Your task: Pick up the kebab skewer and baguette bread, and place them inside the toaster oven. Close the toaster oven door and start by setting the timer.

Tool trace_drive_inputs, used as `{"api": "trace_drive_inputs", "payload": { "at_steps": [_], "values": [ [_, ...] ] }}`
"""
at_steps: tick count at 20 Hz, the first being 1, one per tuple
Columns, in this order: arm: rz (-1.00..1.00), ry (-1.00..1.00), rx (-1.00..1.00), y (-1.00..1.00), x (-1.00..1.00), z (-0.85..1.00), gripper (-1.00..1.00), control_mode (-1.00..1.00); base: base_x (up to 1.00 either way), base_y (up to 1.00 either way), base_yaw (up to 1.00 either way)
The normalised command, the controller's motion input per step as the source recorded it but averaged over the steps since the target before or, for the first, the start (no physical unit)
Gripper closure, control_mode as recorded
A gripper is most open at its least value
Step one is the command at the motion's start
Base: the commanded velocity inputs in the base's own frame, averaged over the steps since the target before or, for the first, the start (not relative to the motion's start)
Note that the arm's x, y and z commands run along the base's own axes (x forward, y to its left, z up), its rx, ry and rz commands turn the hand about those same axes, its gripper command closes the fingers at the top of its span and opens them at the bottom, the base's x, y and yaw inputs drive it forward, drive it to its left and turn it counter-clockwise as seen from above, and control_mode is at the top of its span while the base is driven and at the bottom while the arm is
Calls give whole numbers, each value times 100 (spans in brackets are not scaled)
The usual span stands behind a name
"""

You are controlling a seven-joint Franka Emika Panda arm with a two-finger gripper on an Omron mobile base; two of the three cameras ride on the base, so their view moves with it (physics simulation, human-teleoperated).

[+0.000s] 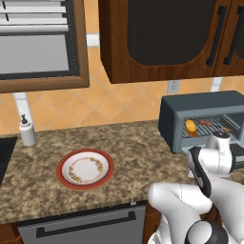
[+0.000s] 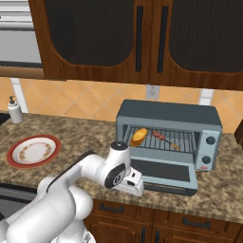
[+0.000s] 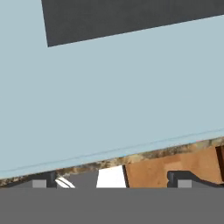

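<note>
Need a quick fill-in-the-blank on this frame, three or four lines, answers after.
1. The baguette bread lies on the wire rack inside the ____.
2. The toaster oven door is dropped ____.
3. The plate on the counter holds ____ food.
4. The gripper's jaws stand ____.

Answers: toaster oven; open; no; open

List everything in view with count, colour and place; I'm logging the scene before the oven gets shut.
toaster oven: one, dark blue-grey, on the counter's right part
toaster oven door: one, lighter blue-grey, folded down open
baguette bread: one, golden-orange, on the rack's left
kebab skewer: one, reddish chunks, on the rack beside the bread
plate: one, red-rimmed, left of the oven
soap bottle: one, pale grey, by the back wall
wall cabinets: dark wood, above
counter: speckled brown
hand: open, close over the door
</note>
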Motion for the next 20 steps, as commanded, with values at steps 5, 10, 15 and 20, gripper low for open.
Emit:
{"api": "trace_drive_inputs", "payload": {
  "at_steps": [5,10,15,20],
  "values": [
    [0,-8,0,-1,24,-16,-100,-100,0,0,0],
    [0,-5,0,-2,26,-23,-100,-100,0,0,0],
    [0,-10,0,0,4,-6,-100,-100,0,0,0],
    [-3,-16,0,0,29,0,-100,-100,0,0,0]
  ]
}}
